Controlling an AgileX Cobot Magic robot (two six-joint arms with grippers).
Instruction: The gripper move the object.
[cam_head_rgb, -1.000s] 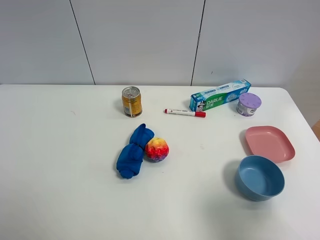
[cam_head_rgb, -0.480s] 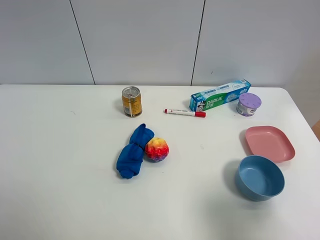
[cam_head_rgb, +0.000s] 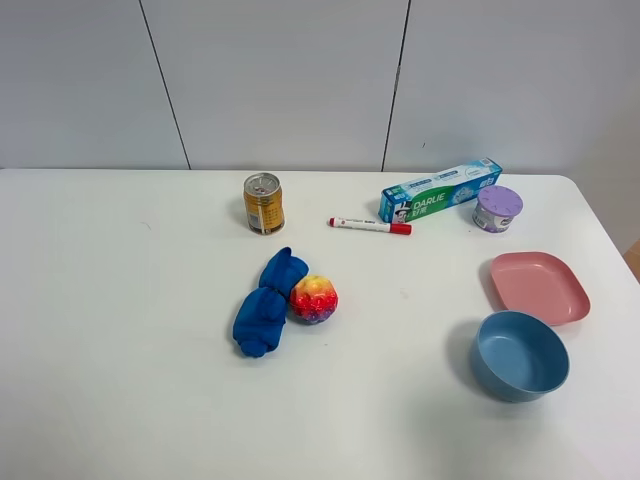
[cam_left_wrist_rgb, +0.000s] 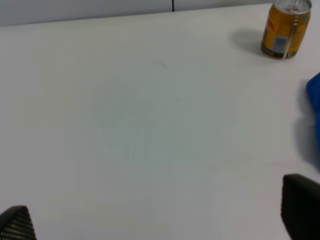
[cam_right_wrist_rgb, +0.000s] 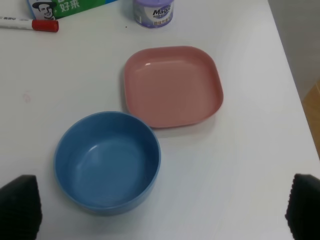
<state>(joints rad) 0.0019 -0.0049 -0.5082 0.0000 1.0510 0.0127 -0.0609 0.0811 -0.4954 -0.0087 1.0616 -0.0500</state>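
Note:
On the white table lie a blue cloth (cam_head_rgb: 266, 304) and a rainbow ball (cam_head_rgb: 314, 299) touching it, a gold can (cam_head_rgb: 263, 203), a red marker (cam_head_rgb: 370, 226), a toothpaste box (cam_head_rgb: 440, 189), a purple jar (cam_head_rgb: 497, 209), a pink plate (cam_head_rgb: 539, 287) and a blue bowl (cam_head_rgb: 519, 356). Neither arm shows in the exterior high view. My left gripper (cam_left_wrist_rgb: 160, 220) is open and empty over bare table, with the can (cam_left_wrist_rgb: 286, 30) and the cloth's edge (cam_left_wrist_rgb: 315, 95) ahead. My right gripper (cam_right_wrist_rgb: 162, 207) is open and empty above the bowl (cam_right_wrist_rgb: 107, 161) and plate (cam_right_wrist_rgb: 172, 85).
The table's right edge (cam_right_wrist_rgb: 295, 100) runs close past the plate. The marker (cam_right_wrist_rgb: 30, 23), the toothpaste box (cam_right_wrist_rgb: 65, 5) and the jar (cam_right_wrist_rgb: 153, 12) lie beyond the plate in the right wrist view. A grey panelled wall (cam_head_rgb: 300, 80) stands behind the table.

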